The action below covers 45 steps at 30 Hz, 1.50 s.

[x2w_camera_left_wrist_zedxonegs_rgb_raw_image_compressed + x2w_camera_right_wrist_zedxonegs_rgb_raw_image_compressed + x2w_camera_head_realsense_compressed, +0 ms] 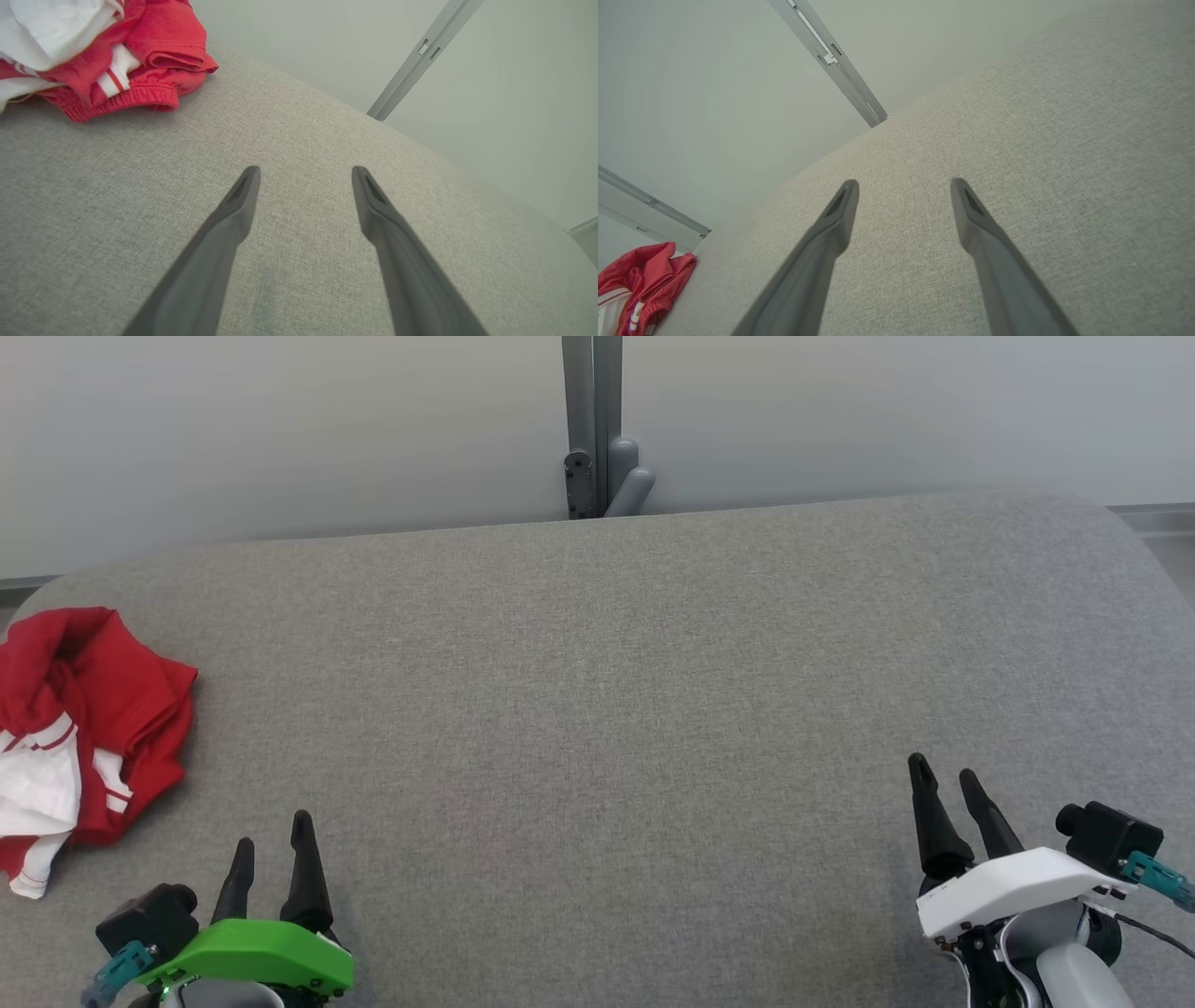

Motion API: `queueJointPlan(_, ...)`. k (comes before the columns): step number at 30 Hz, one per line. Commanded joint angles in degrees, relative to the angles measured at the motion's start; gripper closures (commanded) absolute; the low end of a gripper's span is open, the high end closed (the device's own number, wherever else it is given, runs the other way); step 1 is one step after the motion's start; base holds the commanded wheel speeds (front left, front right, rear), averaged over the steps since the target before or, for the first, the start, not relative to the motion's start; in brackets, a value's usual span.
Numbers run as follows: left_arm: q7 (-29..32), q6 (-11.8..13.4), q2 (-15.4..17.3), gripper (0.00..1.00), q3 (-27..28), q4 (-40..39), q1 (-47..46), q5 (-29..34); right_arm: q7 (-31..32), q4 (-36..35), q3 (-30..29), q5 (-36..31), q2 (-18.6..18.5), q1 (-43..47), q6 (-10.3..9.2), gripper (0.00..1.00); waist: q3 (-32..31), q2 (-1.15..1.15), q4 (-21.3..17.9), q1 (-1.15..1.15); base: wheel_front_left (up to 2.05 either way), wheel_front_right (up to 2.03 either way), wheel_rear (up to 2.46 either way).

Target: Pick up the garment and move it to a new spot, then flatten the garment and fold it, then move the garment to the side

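Nearest, at seven o'clock in the head view, the left gripper with its green plastic shell [273, 831] hangs over the grey woven fabric surface [597, 709], its jaws spread apart and holding nothing. At four o'clock the white-shelled right gripper [942, 767] stands likewise, jaws wide and empty. Farther out at nine o'clock, the crumpled red garment with white panels and stripes [93, 709] lies bunched at the surface's left edge, apart from both grippers. A ribbed red hem shows on it, perhaps a waistband or cuff. Beyond, at twelve o'clock, a grey metal post [593, 429] rises against the pale wall [280, 429].
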Motion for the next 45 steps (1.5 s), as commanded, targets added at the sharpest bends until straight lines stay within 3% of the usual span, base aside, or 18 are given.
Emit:
queueJointPlan(1,-0.46,0.51,0.55,0.0,0.06,-0.24,-0.92,1.4,-0.51,-0.31,0.19,-1.57,-0.52,-1.32,0.02,0.0,-0.01,0.0,-0.01,0.0,0.0,0.0,0.0)
queueJointPlan(14,-2.42,1.59,0.85,0.0,-1.06,0.76,-1.11,9.6,-2.46,0.41,1.31,-9.35,-0.95,-1.48,0.03,0.0,0.0,0.0,-0.14,0.0,0.0,0.0,0.0)
queueJointPlan(30,-4.48,0.42,1.36,0.0,-3.16,1.53,-1.13,18.16,-4.52,0.39,3.57,-17.93,-1.68,-1.75,0.03,0.0,0.05,0.0,-0.37,0.0,0.0,0.0,0.0)
queueJointPlan(45,-6.14,0.89,1.57,0.0,-4.18,2.6,-0.9,24.77,-6.1,0.59,5.27,-24.29,-2.52,-1.78,0.03,0.0,-0.15,0.0,-0.49,0.0,0.0,0.0,0.0)
